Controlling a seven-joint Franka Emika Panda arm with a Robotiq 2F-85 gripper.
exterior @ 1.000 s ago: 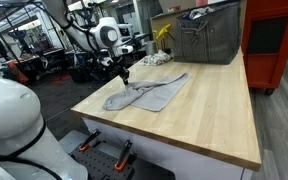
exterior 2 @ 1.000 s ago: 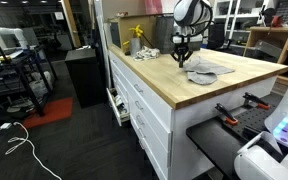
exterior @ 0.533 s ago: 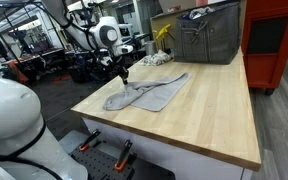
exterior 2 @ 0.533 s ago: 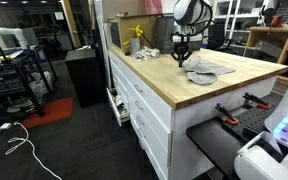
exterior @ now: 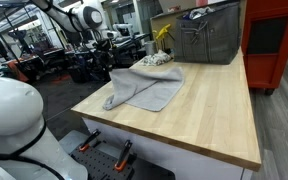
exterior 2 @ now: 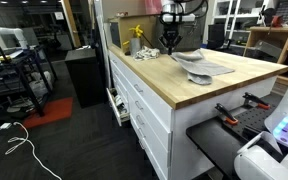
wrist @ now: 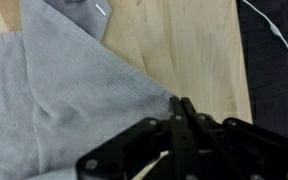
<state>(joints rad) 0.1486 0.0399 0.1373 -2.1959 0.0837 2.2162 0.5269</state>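
Grey cloth (exterior: 149,90) lies along the desk (exterior: 209,120) edge with one corner raised, and the end effector (wrist: 183,112) is clenched right on that corner. It looks soft, light and floppy, so a corner or hem is the place to pinch.

No text, label or number is legible — everything too small or blurred

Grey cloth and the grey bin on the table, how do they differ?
The grey cloth is soft and lies mostly flat, one corner pinched by the gripper; the grey bin is rigid and stands upright. The cloth is thin and low, the bin tall and boxy. Both are grey.
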